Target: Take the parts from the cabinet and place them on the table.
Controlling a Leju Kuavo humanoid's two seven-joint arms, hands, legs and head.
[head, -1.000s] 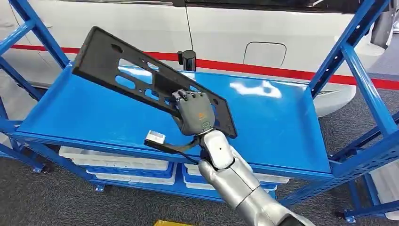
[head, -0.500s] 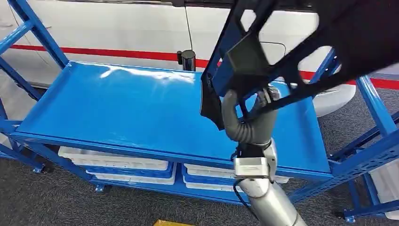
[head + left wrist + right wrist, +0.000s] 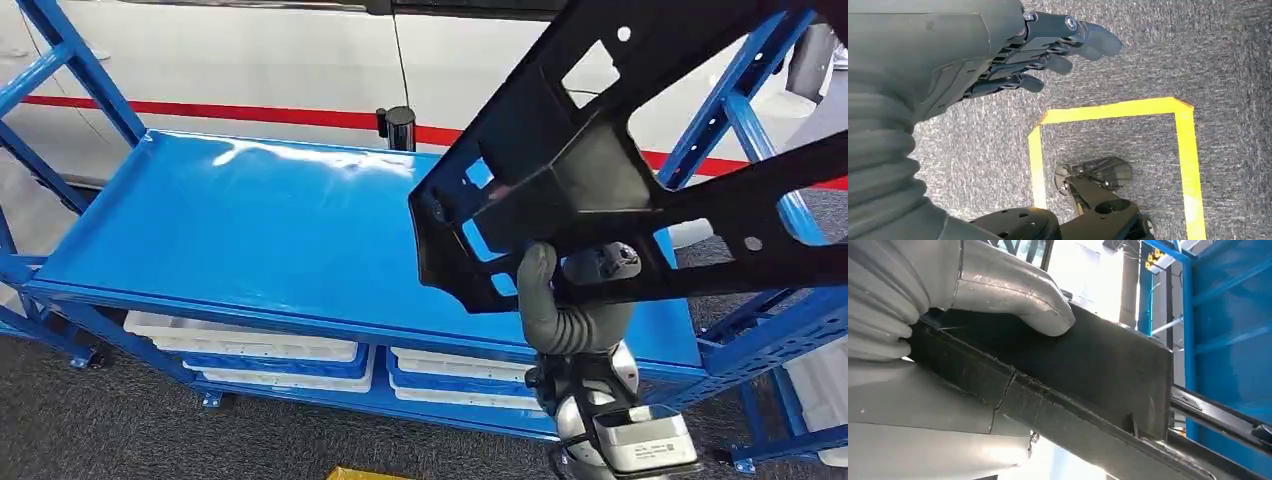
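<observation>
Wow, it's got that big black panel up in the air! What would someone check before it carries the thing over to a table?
1. Hold on the black panel: the right hand grips it near its lower edge, thumb pressed on its face: ok.
2. Panel off the blue shelf: lifted and tilted above it: ok.
3. Gap to the blue upright: the panel overlaps it in the head view, touching or apart: cannot tell.
4. Left hand: holds nothing, fingers apart, hanging over the grey carpet: ok.
5. Table to set it on: cannot tell.
</observation>
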